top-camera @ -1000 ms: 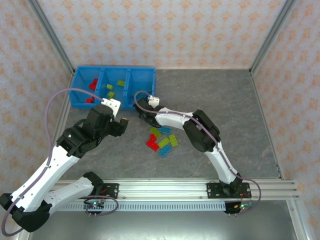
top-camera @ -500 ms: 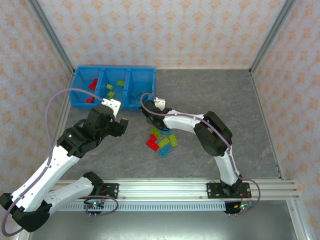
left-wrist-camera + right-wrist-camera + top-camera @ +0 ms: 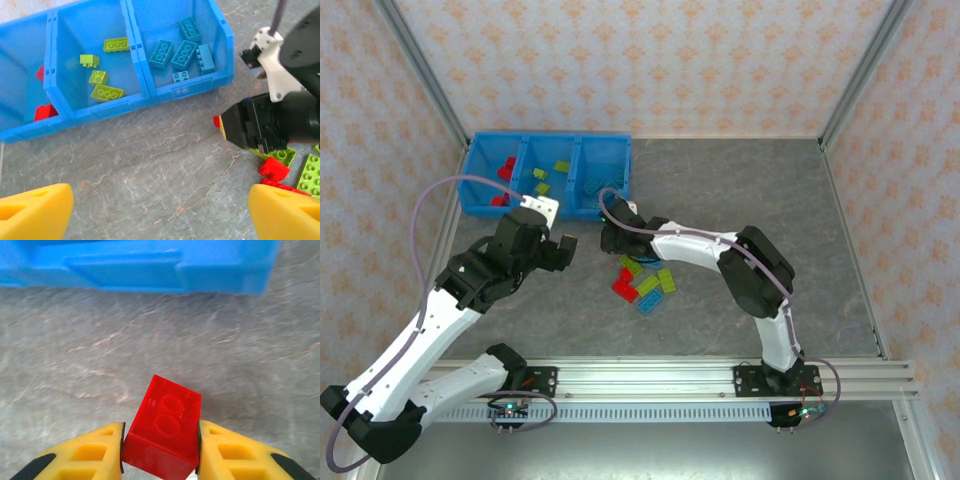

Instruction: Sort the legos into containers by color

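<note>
R GRIPPER CLAMPED ON RED BRICK; L GRIPPER OPEN

R gripper [image 3: 161, 452]: fingers closed on a red brick [image 3: 165, 432], over grey table [image 3: 75, 360], near front wall of blue tray [image 3: 150, 270]; L gripper [image 3: 160, 215]: jaws wide apart, nothing between, over table in front of tray; compartments L to R: red legos [image 3: 44, 112], lime legos [image 3: 106, 92], blue legos [image 3: 184, 55]; loose legos [image 3: 645, 283] lie beside R gripper.

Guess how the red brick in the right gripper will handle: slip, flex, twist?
The red brick looks like hard glossy plastic: probably rigid and light. It sits slightly skewed in the right gripper, so it may pivot. Its smooth sides could slip.
</note>
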{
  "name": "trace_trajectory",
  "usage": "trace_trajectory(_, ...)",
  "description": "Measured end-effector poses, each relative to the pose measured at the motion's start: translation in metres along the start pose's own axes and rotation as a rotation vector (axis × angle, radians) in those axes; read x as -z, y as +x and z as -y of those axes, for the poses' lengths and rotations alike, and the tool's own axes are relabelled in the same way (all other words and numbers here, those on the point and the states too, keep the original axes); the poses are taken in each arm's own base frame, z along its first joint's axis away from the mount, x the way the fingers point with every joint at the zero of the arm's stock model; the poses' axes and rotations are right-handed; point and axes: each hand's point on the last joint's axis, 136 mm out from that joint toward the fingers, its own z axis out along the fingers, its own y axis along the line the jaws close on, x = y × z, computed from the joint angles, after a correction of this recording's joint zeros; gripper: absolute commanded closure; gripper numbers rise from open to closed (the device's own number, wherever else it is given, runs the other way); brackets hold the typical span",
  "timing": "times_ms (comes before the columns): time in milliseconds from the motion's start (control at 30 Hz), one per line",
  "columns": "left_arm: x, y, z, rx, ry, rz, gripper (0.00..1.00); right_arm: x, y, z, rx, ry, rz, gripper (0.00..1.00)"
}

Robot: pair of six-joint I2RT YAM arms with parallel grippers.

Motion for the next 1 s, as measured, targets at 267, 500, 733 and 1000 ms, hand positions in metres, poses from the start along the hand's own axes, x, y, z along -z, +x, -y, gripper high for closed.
trace_trajectory(267,-0.004,0.006,0.002,0.371,0.175,-0.009,0.1,0.078,-0.027,-0.038,0.0,-0.199,0.073,0.66)
trace_trajectory(500,-0.003,-0.001,0.007,0.506,0.284,-0.022,0.12,0.112,-0.056,-0.062,0.013,-0.298,0.122,0.65)
trace_trajectory(733,0.021,-0.006,-0.034,0.493,0.102,0.096,0.12,0.104,-0.096,-0.119,0.07,-0.435,0.154,0.64)
trace_trajectory(1000,0.042,-0.008,-0.072,0.48,-0.086,0.201,0.16,0.061,-0.126,-0.179,0.134,-0.562,0.129,0.66)
